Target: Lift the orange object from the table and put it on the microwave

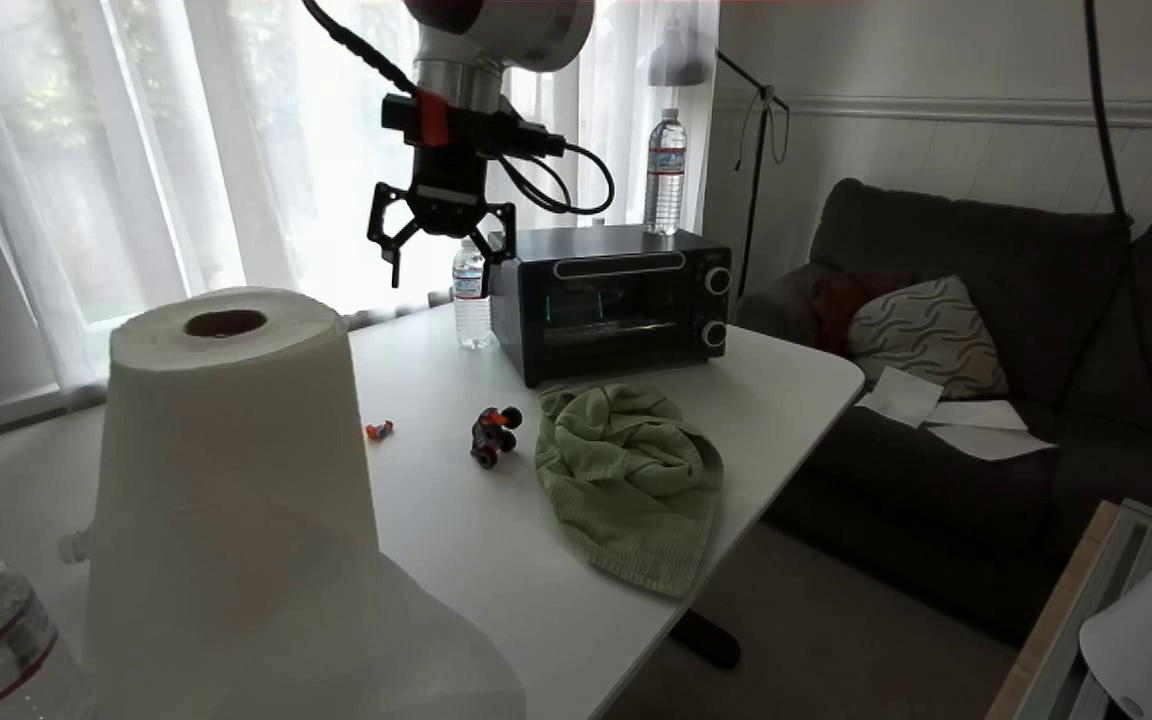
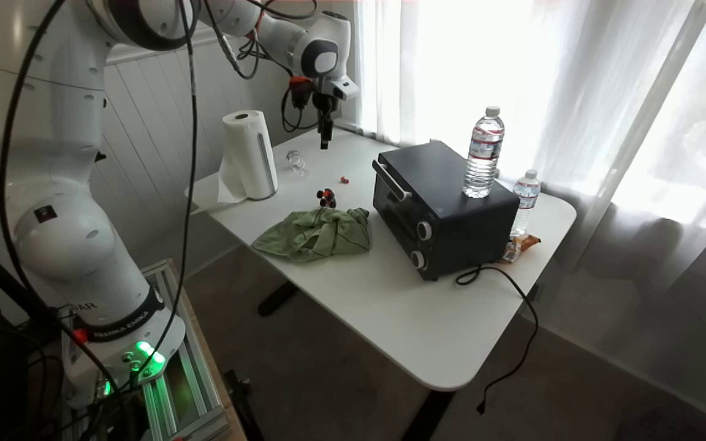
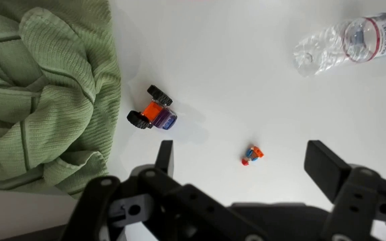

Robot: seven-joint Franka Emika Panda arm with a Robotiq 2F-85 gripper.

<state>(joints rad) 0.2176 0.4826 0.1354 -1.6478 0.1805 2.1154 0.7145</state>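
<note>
One paper towel roll (image 2: 254, 160) stands upright by the left corner of the white surface (image 2: 390, 294), in an exterior view. Just beyond it, near the left edge, a clear bottle (image 2: 296, 162) lies on its side. A crumpled green cloth (image 2: 319, 236) is spread along the near edge. The fingers (image 3: 327, 170) hang above the surface; in the wrist view they are spread wide apart and hold nothing. The toy vehicle (image 2: 327, 198), with an orange section and black wheels, rests just beside the cloth, on the side away from the near edge. The small toy piece (image 2: 344, 180), in orange, blue and red, rests farther right, closer to the far edge. Both carry orange; which one the task means cannot be determined. Both lie apart from the microwave (image 2: 451, 214). The microwave stands toward the far edge, door facing the cloth. One water bottle (image 2: 483, 156) stands upright on its top. A second bottle (image 2: 523, 205) stands upright behind it, near the far right corner. A brown packet (image 2: 514, 250) lies beside that bottle.
</note>
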